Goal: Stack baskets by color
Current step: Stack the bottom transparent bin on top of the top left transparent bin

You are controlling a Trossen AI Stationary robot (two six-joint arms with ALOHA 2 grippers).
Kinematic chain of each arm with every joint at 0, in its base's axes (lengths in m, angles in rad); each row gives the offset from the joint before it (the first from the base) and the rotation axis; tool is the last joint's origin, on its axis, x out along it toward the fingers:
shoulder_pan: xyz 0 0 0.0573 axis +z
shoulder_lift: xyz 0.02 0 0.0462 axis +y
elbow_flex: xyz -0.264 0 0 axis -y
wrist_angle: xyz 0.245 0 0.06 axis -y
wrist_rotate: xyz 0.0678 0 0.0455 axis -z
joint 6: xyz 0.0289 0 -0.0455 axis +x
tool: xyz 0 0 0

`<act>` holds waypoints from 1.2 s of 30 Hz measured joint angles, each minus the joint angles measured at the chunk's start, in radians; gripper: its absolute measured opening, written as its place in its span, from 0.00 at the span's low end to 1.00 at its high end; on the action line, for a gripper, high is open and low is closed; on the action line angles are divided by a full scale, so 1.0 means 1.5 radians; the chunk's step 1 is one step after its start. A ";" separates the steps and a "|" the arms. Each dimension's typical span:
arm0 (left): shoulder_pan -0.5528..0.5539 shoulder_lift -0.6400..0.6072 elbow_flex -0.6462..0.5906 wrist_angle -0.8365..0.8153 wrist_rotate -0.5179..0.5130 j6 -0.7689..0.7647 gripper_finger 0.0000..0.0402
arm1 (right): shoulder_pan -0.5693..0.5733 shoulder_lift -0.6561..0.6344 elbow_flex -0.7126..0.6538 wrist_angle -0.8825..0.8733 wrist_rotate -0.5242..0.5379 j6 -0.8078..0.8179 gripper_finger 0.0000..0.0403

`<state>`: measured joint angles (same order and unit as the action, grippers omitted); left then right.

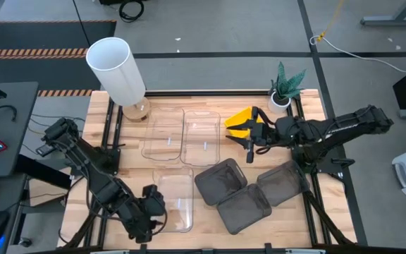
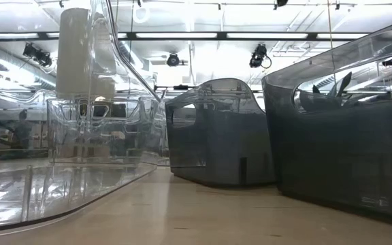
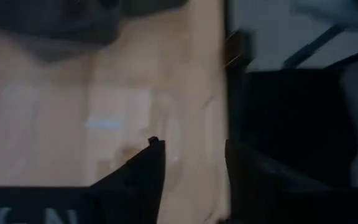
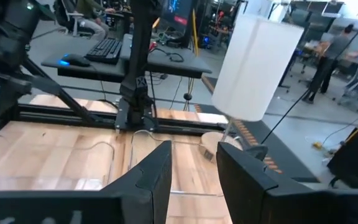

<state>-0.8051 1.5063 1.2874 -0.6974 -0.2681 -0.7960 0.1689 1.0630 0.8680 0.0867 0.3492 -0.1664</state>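
Two clear baskets (image 1: 164,134) (image 1: 201,137) lie side by side at the far middle of the table. A third clear basket (image 1: 176,199) lies near the front edge. Three dark grey baskets (image 1: 220,180) (image 1: 245,208) (image 1: 282,183) crowd together right of it, overlapping at their rims. A yellow basket (image 1: 238,120) shows at the far right, partly hidden under my right gripper (image 1: 249,141). That gripper points level toward the table's left, open, with nothing between its fingers (image 4: 194,168). My left gripper (image 1: 154,203) hovers at the near clear basket's left rim, open and empty (image 3: 194,180).
A tall white cylinder (image 1: 116,67) stands at the far left corner and a small potted plant (image 1: 285,88) at the far right corner. Bare wood shows along the table's left side (image 1: 125,176). In the low view, clear (image 2: 80,136) and grey (image 2: 220,133) basket walls stand close by.
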 joint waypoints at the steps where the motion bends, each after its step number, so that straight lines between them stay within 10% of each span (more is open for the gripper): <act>1: 0.000 0.000 0.000 0.026 0.003 0.010 0.48 | -0.002 0.000 0.000 -0.005 -0.006 0.010 0.33; 15: -0.035 0.049 0.004 0.159 0.025 -0.005 0.50 | 0.047 0.066 0.000 -0.003 -0.026 0.117 0.33; 36: -0.012 0.239 0.233 -0.133 0.000 -0.035 0.51 | 0.075 0.065 0.000 0.008 0.001 0.129 0.33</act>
<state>-0.8238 1.8646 1.6371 -0.8963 -0.2675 -0.8482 0.2821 1.1610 0.8677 0.0982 0.3500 0.0273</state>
